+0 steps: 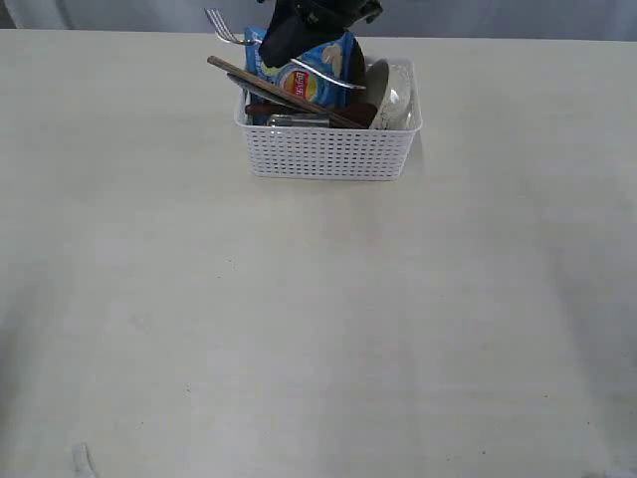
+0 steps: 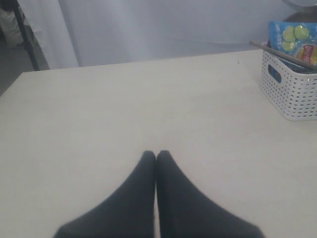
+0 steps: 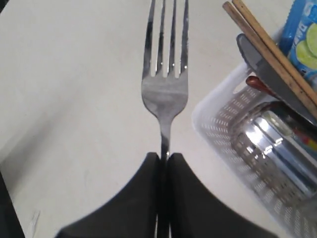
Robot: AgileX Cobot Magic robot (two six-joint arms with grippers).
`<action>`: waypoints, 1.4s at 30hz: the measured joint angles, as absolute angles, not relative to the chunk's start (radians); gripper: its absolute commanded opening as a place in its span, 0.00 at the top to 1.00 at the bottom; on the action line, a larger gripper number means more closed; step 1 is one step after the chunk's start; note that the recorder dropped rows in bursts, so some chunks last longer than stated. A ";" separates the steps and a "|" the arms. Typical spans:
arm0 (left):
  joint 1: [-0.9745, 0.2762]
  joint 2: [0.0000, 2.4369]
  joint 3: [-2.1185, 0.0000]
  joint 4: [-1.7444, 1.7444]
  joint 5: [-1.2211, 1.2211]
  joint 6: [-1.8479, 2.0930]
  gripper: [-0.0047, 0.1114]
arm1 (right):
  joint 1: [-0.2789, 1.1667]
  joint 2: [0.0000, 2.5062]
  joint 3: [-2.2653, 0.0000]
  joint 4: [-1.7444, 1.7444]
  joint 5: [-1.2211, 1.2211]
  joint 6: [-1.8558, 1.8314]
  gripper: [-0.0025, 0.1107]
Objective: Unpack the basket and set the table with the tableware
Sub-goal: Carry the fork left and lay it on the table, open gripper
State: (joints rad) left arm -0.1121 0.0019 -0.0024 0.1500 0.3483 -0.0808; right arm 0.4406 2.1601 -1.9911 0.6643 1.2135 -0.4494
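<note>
While right jaws pinch steel fork by handle, tines project straight ahead beyond tips, above desk beside basket; left jaws closed, empty.

It looks like a lab test bay: a bare cream table, a pale curtain behind, a dark frame leg.

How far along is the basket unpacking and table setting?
Nothing is laid on the table yet. The right hand grips the fork by its handle near the basket. Chopsticks, knife, cup and bowl are still inside; the left hand is shut, empty.
</note>
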 measured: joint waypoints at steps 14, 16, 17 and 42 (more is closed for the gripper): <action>-0.112 0.002 -0.002 0.150 0.348 -0.081 0.96 | 0.779 1.994 -1.681 0.434 0.823 0.049 0.98; -0.112 0.002 -0.002 0.150 0.348 -0.081 0.96 | 0.835 1.994 -1.613 0.396 0.673 0.136 0.98; -0.112 0.002 -0.002 0.150 0.348 -0.081 0.96 | 0.864 1.996 -1.577 0.358 0.604 0.201 0.98; -0.112 0.002 -0.002 0.150 0.348 -0.081 0.96 | 1.049 2.171 -1.462 -0.587 0.474 1.482 0.98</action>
State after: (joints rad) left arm -0.1121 0.0019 -0.0024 0.1500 0.3483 -0.0808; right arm 1.0487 2.1707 -1.4624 -0.5872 0.4735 1.4816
